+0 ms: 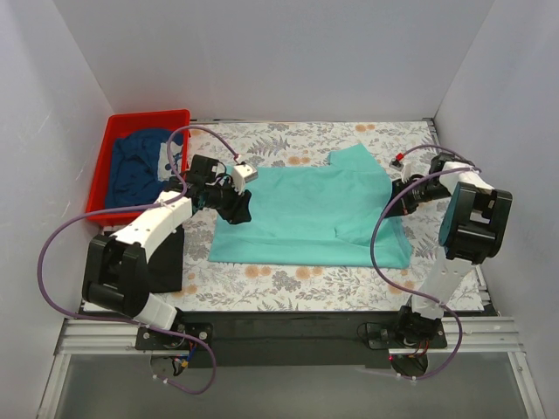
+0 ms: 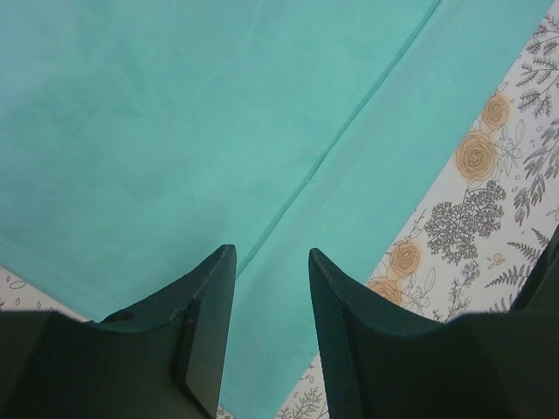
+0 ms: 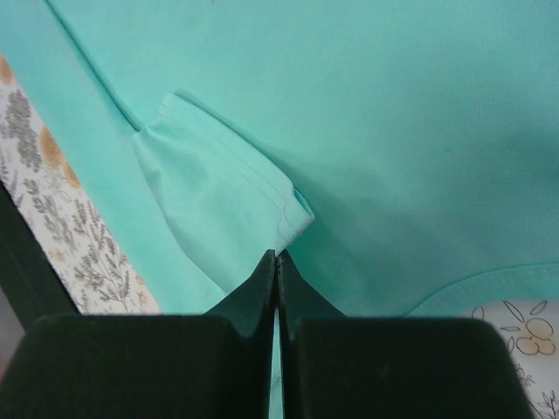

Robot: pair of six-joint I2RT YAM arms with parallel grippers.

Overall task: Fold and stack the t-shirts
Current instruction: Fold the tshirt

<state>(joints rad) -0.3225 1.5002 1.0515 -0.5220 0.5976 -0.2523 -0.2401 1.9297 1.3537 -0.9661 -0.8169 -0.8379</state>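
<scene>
The teal t-shirt [image 1: 314,214] lies spread flat on the floral table cover. My left gripper [image 1: 238,209] is at its left edge; in the left wrist view the gripper [image 2: 271,253] is open, with teal cloth [image 2: 175,131] and a seam below the jaws. My right gripper [image 1: 395,199] is at the shirt's right edge; in the right wrist view the gripper [image 3: 278,253] is shut, with its tips at the corner of a folded sleeve [image 3: 218,192]. The navy t-shirt [image 1: 140,166] lies crumpled in the red bin. The black t-shirt is at the front left, partly under the left arm.
The red plastic bin [image 1: 148,116] stands at the back left, beside the left arm. The floral table cover [image 1: 279,279] shows around the shirt. White walls close in the left, back and right sides. Purple cables loop off both arms.
</scene>
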